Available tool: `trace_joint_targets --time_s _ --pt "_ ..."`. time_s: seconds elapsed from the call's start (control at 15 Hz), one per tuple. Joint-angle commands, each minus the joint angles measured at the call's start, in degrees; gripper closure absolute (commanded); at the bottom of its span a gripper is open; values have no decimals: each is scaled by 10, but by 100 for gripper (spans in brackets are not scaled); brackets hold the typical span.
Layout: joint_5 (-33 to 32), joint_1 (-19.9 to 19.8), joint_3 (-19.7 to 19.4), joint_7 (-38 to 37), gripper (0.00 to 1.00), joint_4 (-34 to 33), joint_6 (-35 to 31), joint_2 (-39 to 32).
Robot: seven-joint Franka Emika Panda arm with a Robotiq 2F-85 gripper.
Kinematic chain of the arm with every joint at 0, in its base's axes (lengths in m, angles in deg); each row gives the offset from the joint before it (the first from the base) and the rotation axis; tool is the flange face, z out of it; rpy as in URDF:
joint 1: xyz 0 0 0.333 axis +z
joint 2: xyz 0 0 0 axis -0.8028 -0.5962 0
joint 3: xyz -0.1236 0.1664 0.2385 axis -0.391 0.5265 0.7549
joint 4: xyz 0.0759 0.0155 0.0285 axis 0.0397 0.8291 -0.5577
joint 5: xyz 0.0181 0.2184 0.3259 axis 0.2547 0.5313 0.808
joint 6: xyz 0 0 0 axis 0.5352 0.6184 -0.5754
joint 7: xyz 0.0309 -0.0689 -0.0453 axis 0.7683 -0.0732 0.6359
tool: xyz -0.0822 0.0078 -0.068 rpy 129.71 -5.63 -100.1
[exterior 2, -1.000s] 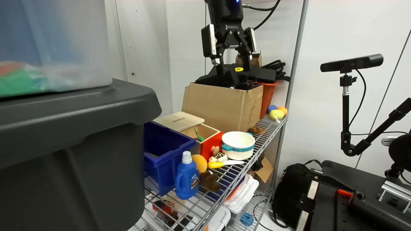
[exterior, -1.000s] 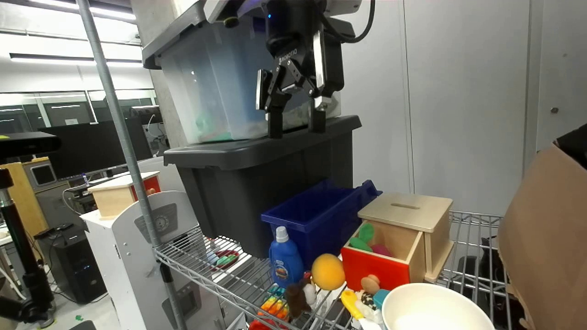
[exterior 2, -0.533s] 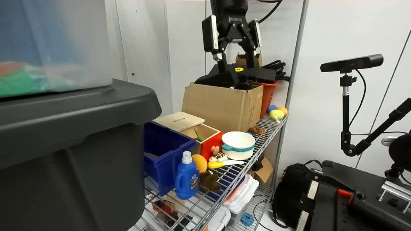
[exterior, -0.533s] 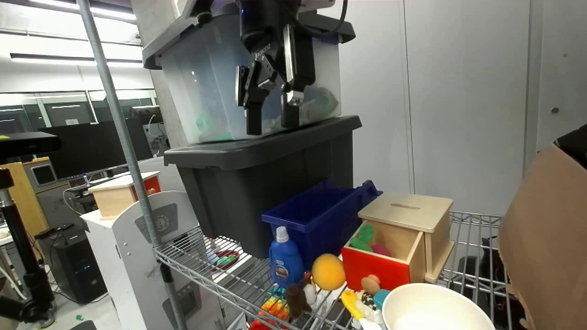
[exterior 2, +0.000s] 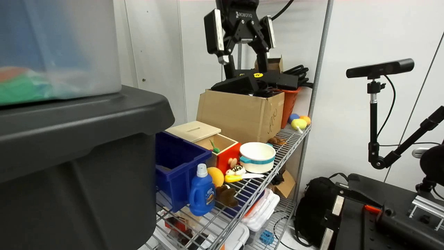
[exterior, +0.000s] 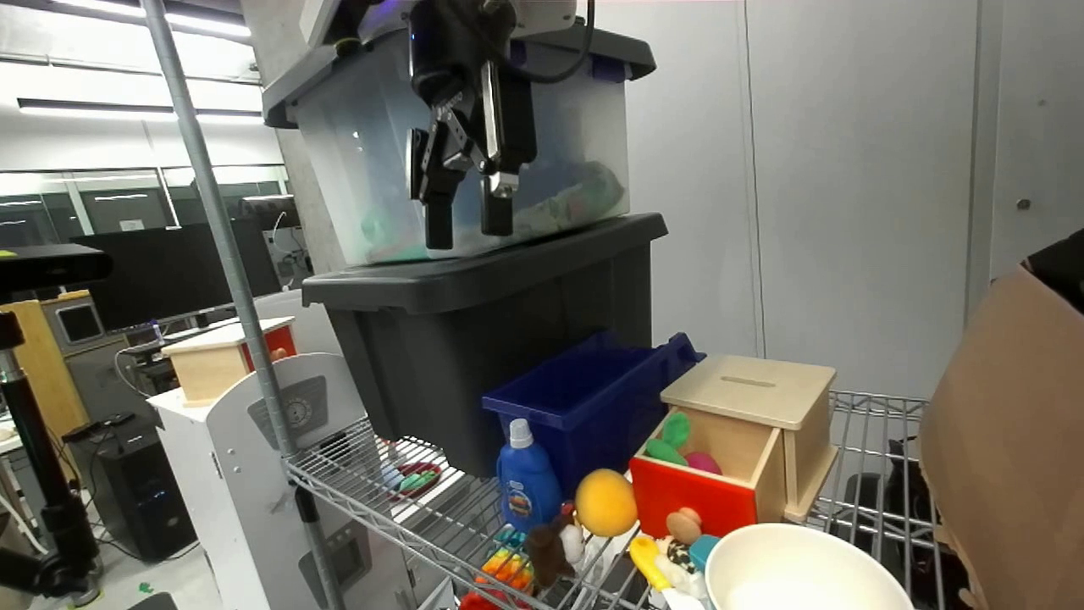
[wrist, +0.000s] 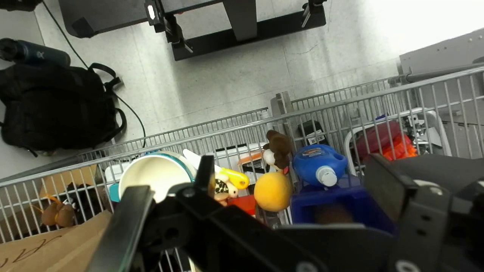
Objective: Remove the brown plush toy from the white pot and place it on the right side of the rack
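Observation:
On the silver wire rack (wrist: 321, 108), the white pot (exterior 2: 257, 167) stands upright with teal trim. Its inside (wrist: 151, 173) looks bare in the wrist view. Beyond it, at the right part of the shelf in an exterior view, lies the brown plush toy (exterior 2: 276, 140), an orange-brown lump. The wrist view has this brown plush toy (wrist: 58, 214) at far left, on the wires beside the cardboard box. My gripper (exterior: 467, 222) hangs high above the shelf, before the stacked bins. Its fingers are wide apart, and nothing is held in both exterior views (exterior 2: 246, 66).
Grey stacked bins (exterior: 474, 339) rise at one end, with a blue bin (exterior 2: 180, 163) beside them. A wooden box with a red drawer (exterior: 690, 500), an orange ball (wrist: 273, 191), a blue bottle (exterior 2: 202, 194) and a dark brown plush (wrist: 280, 147) share the shelf. A cardboard box (exterior 2: 239, 111) stands behind the pot.
The open gripper has moved toward the stacked bins, leftward in both exterior views overall, staying high. The pot, the toy and the other shelf objects have not moved.

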Motion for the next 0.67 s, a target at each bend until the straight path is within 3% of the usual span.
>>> trace_joint_targets --time_s 0.0,0.6 --pt "-12 5 3 -27 0 21 4 28" --pt "-19 12 14 -38 0 6 12 22"
